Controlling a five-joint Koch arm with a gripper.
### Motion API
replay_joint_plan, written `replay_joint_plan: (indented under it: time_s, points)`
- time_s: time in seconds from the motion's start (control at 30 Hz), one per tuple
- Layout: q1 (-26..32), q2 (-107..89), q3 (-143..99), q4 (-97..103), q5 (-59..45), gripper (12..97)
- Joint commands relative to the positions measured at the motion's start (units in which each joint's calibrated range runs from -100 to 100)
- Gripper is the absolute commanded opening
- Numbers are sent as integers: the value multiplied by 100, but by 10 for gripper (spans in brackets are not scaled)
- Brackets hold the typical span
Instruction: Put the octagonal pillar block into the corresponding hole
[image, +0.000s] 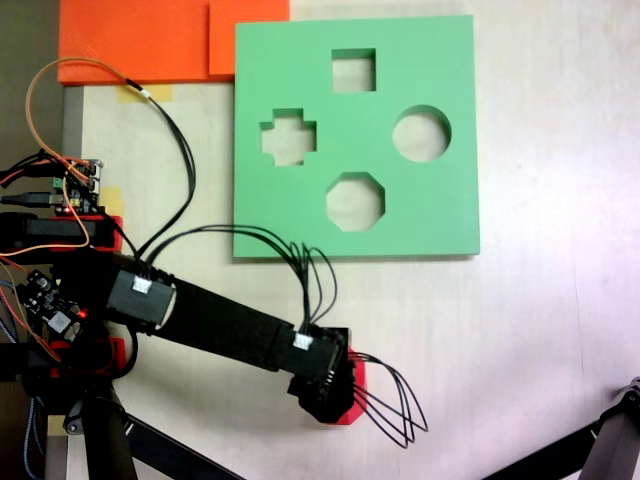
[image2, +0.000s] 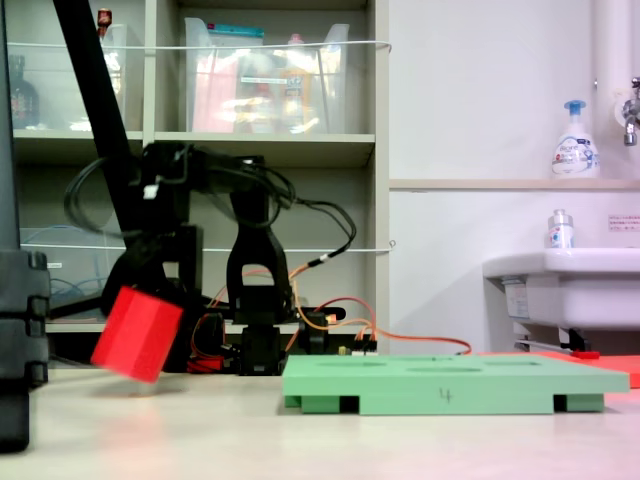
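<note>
Now my gripper is clamped on red block, tilted, lifted above table. Green board w/ octagon hole lies well apart.

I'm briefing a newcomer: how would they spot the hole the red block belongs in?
Find the green foam board on the pale table. Its four cut-outs form a diamond; take the eight-sided hole, the one nearest the arm. The others are square, round and cross-shaped.

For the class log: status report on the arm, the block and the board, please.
Gripper shut on red block, lifted, tilted. Octagonal hole empty. Path to green board clear.
</note>
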Motion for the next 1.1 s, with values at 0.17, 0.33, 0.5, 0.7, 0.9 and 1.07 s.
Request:
replay_joint_plan:
  time_s: [0.17, 0.33, 0.5, 0.7, 0.9, 1.07]
  points:
    - [791, -1688, 151, -558, 864, 277]
    - [1597, -1884, 161, -558, 1714, 281]
    - [2168, -1674, 540, -558, 2413, 279]
    - [2447, -781, 1407, -558, 2652, 278]
    - [2510, -389, 1417, -558, 2716, 279]
    - [2598, -12, 1417, -558, 2789, 279]
